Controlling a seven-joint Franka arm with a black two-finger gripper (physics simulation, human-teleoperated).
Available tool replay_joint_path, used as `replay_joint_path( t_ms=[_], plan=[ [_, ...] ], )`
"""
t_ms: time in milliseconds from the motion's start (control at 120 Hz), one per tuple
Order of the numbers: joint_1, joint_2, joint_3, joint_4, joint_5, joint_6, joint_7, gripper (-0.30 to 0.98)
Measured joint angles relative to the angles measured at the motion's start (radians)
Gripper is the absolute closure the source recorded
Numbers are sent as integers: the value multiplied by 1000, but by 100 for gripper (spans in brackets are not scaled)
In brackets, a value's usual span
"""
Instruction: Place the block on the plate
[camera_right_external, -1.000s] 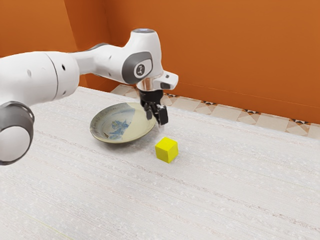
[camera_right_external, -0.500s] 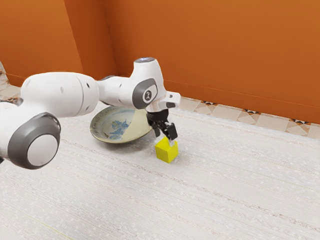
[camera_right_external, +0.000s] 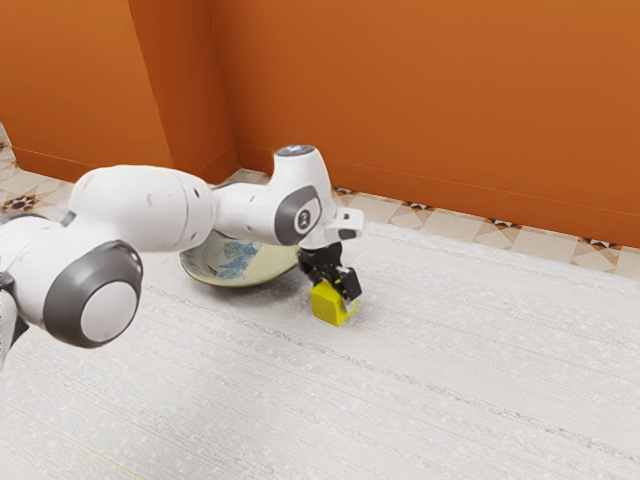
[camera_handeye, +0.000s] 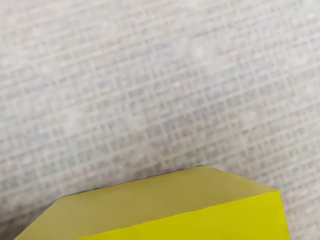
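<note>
Gripper (camera_right_external: 332, 284) lowered | block (camera_right_external: 328, 303) at its lower end | grip state: cannot tell

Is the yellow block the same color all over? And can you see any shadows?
Wrist view: one face of the block is bright yellow, another dull, probably catching less light. Exterior view: a soft shadow under the plate, on the table.

The rounded white arm (camera_right_external: 150, 208) has dark grey joint covers (camera_right_external: 68, 290), a small badge (camera_right_external: 305, 218) and a black pincer (camera_right_external: 333, 289).
</note>
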Motion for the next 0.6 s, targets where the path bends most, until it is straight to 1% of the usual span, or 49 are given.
replay_joint_path(
  t_ms=[183,317,467,600],
  plan=[
    [1,7,0,12,1,6,-4,17],
    [1,6,1,12,2,8,-8,25],
    [1,-8,0,9,10,8,-13,29],
    [11,-68,1,-8,15,3,-16,29]
  ],
)
